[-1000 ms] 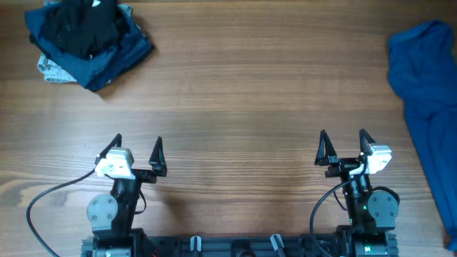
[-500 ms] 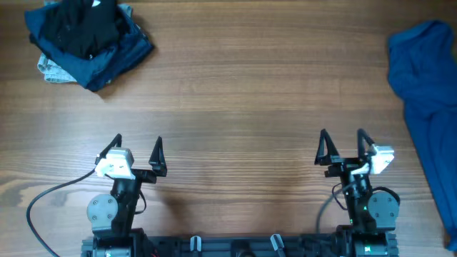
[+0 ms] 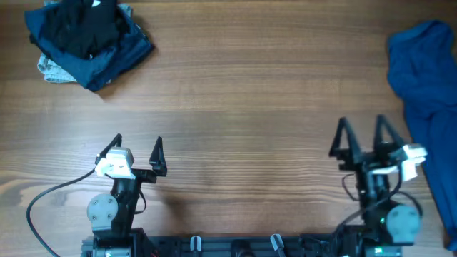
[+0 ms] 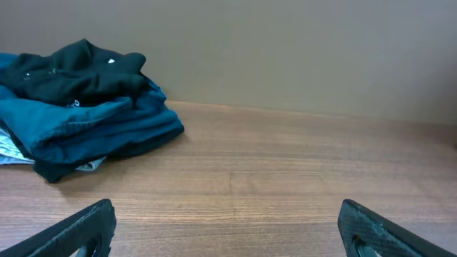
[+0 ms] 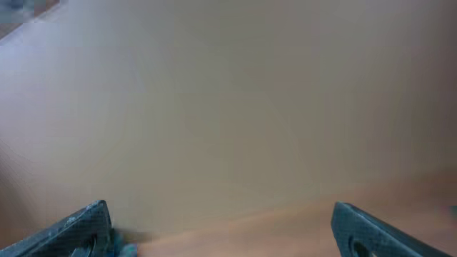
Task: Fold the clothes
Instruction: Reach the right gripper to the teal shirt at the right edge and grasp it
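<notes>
A pile of folded clothes (image 3: 86, 39), dark blue with a black garment on top, lies at the table's far left corner; it also shows in the left wrist view (image 4: 78, 107). A loose blue garment (image 3: 428, 93) lies spread along the right edge. My left gripper (image 3: 137, 146) is open and empty near the front edge, fingers wide apart in its wrist view (image 4: 228, 232). My right gripper (image 3: 364, 132) is open and empty, raised and close to the blue garment's left side. Its wrist view (image 5: 221, 228) is blurred and shows mostly the wall.
The wooden table (image 3: 243, 93) stretches between the pile and the blue garment. The arm bases and a black cable (image 3: 43, 203) sit along the front edge. A plain wall (image 4: 285, 50) stands behind the table.
My right gripper has risen and moved right toward the blue garment, its wrist view tilting up. The left arm and both garments have not moved.
</notes>
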Robot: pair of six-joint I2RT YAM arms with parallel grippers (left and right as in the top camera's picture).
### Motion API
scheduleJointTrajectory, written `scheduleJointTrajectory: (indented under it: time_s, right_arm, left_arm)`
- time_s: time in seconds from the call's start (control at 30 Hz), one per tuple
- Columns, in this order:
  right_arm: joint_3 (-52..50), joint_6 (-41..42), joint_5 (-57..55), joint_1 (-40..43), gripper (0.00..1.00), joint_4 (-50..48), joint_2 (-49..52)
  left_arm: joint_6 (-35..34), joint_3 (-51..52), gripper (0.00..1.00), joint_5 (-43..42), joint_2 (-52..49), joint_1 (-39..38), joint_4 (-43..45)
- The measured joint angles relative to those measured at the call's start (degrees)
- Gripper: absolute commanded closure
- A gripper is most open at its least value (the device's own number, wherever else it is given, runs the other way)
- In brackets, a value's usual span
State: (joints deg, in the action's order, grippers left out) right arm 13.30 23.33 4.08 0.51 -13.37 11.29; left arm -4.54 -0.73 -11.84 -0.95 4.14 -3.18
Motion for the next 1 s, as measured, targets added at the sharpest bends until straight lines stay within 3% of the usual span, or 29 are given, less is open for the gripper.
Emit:
scheduleJointTrajectory:
  time_s: [0.13,0.27,0.37,0.5,0.67,1.0]
  right_arm:
    - [16.57,-4.7,-6.25,0.79,0.0,7.21,18.84]
    - [36.63,-5.49,-8.61,6.99,0.0,23.98,40.02]
    - [53.81,-5.77,-4.42,15.37,0.0,35.5,54.97]
    - [72.32,-6.97,6.14,27.56,0.0,43.5,72.81]
    - [74.55,-6.75,12.02,34.51,0.0,42.95,82.42]
    - [74.62,-7.08,7.34,39.06,0.0,40.22,97.39]
  left_arm:
    - [0.0,0.0,0.0,-0.02,-0.07,0.02,-0.02]
    - [0.0,0.02,0.0,-0.02,-0.22,0.0,0.07]
    - [0.0,0.02,0.0,0.0,-0.17,0.0,0.07]
    - [0.0,0.02,0.0,0.0,-0.22,0.02,0.04]
    - [0.0,0.02,0.0,0.0,-0.22,0.02,0.04]
    - [0.0,0.02,0.0,0.0,-0.22,0.0,0.04]
